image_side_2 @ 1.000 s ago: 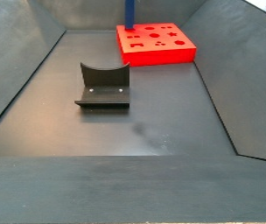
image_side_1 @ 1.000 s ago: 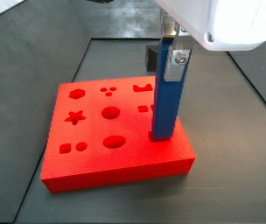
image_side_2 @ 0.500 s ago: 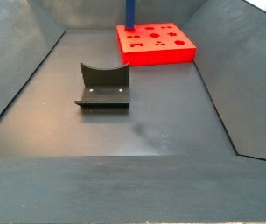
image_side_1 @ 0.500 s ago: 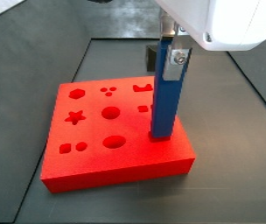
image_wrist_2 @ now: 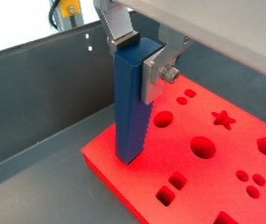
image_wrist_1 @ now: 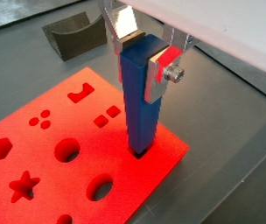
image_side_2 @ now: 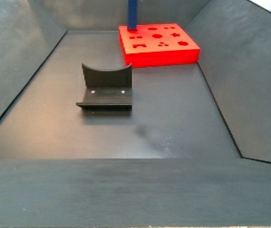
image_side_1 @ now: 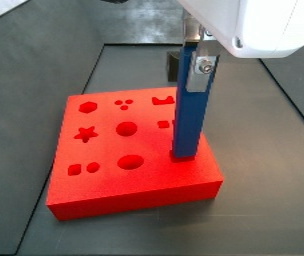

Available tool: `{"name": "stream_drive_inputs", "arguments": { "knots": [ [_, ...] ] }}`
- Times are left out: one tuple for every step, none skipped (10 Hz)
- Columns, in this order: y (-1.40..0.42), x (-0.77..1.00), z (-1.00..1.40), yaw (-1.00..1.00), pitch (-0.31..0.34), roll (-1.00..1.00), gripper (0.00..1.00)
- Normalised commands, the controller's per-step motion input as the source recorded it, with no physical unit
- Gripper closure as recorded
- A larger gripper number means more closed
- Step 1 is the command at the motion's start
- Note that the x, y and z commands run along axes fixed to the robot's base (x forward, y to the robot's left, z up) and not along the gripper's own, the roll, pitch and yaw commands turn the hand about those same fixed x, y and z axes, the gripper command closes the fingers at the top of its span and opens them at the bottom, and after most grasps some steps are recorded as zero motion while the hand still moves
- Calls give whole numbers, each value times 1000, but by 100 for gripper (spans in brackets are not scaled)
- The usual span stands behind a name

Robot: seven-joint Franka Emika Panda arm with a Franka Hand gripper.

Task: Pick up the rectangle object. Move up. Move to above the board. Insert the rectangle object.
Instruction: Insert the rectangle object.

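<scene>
The board (image_side_1: 128, 165), a thick bright red slab with shaped holes in its top, is seen lying flat on the dark floor (image_side_2: 162, 125) of the bin; in a side view (image_side_2: 160, 44) it is set at the far end, beyond the fixture (image_side_2: 104, 87). Everything else is placed here relative to the board.

The arm's white housing (image_side_1: 255, 25) is held directly above the board's edge, with the gripper (image_side_1: 195, 60) pointing straight down. The gripper (image_wrist_1: 145, 54) is clamped on the upper end of the rectangle object (image_wrist_1: 142, 96), one silver finger (image_wrist_1: 164, 66) pressed on one face and the other finger (image_wrist_1: 123, 26) on the opposite face; the same grasp is shown in both wrist views (image_wrist_2: 142, 57).

The rectangle object (image_side_1: 191, 118), a slim blue bar, is held upright with its long axis vertical, at right angles to the board's top. Its lower end (image_wrist_2: 129, 153) is met by the board's top close to one edge, beside the row of small holes. Whether that end is already seated in a hole or only resting on the surface cannot be told. In a side view only its blue shaft (image_side_2: 133, 12) is visible above the board.
</scene>
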Motion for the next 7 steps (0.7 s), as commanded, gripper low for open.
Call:
{"name": "stream_drive_inputs", "arguments": {
  "knots": [
    [-77,74,-100,0,14,96,100],
    [-103,69,-163,0,0,94,100],
    [-66,46,-163,0,0,63,100],
    [-77,40,-169,0,0,69,100],
    [-54,40,-143,0,0,56,100],
    [-26,34,-123,0,0,46,100],
    [-9,29,-123,0,0,43,100]
  ]
}}
